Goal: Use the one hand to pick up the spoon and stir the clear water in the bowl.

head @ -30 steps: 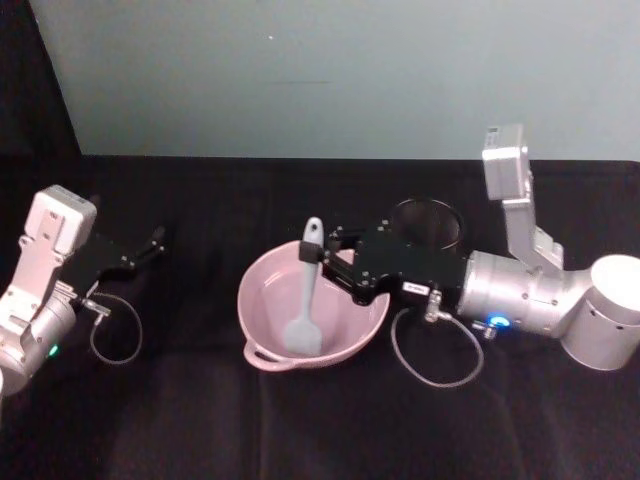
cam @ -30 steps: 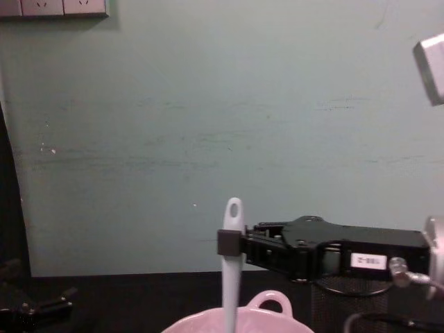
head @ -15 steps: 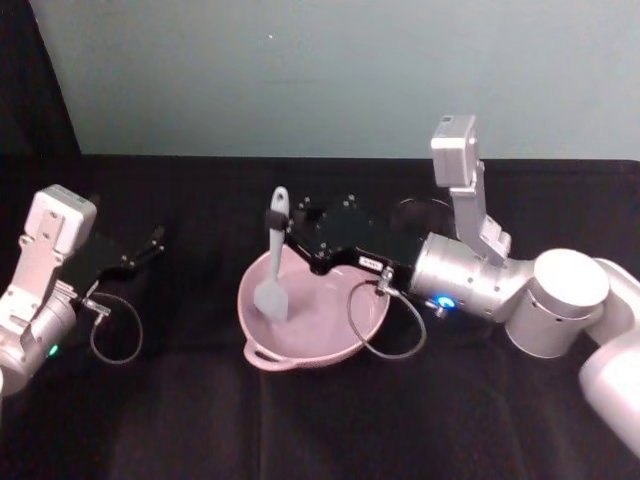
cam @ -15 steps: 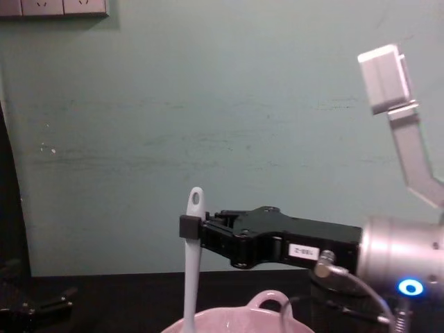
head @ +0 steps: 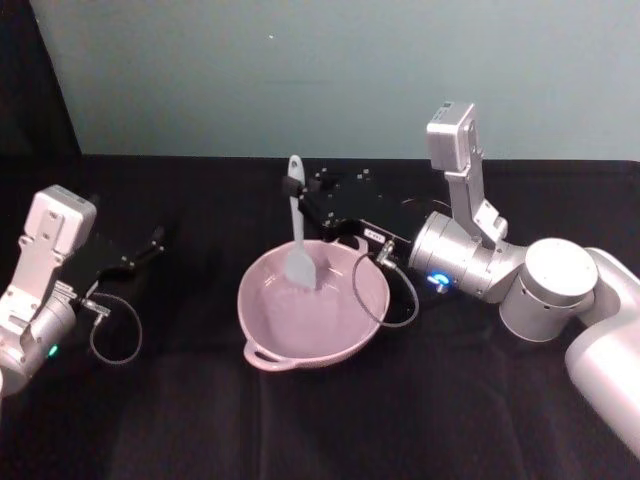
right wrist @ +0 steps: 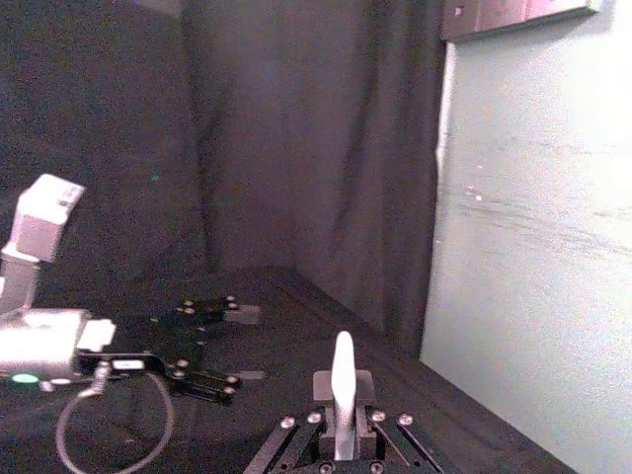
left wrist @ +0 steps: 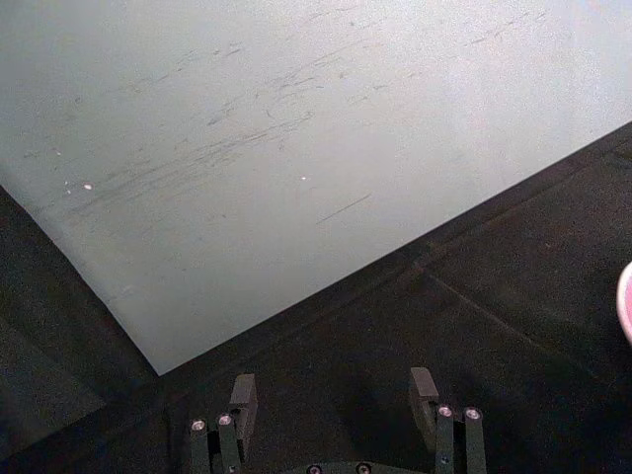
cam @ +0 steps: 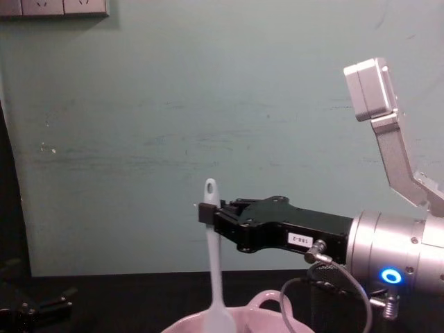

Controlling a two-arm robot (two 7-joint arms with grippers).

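The pale pink bowl point(head: 262, 334) sits on the black cloth at the table's middle, its loop handle toward me. The white spoon point(head: 298, 258) stands nearly upright, its paddle blade down inside the bowl's far side. My right gripper point(head: 297, 190) reaches in from the right and is shut on the spoon's upper handle, just below the oval hole. From the chest the spoon point(cam: 213, 270) hangs from the right gripper point(cam: 207, 212) into the bowl point(cam: 267, 313). The right wrist view shows the handle point(right wrist: 343, 373) pinched in that gripper point(right wrist: 342, 397). My left gripper point(head: 143, 249) rests open at the far left.
A dark cable loop point(head: 396, 296) hangs from the right wrist over the bowl's right rim. The pale green wall point(head: 330, 70) runs close behind the table. In the left wrist view the open left gripper point(left wrist: 334, 393) faces that wall, with the bowl's edge point(left wrist: 626, 302) beside it.
The right gripper has carried the spoon from the bowl's near side round by its left to its far middle, moving away from me. The left arm has stayed still.
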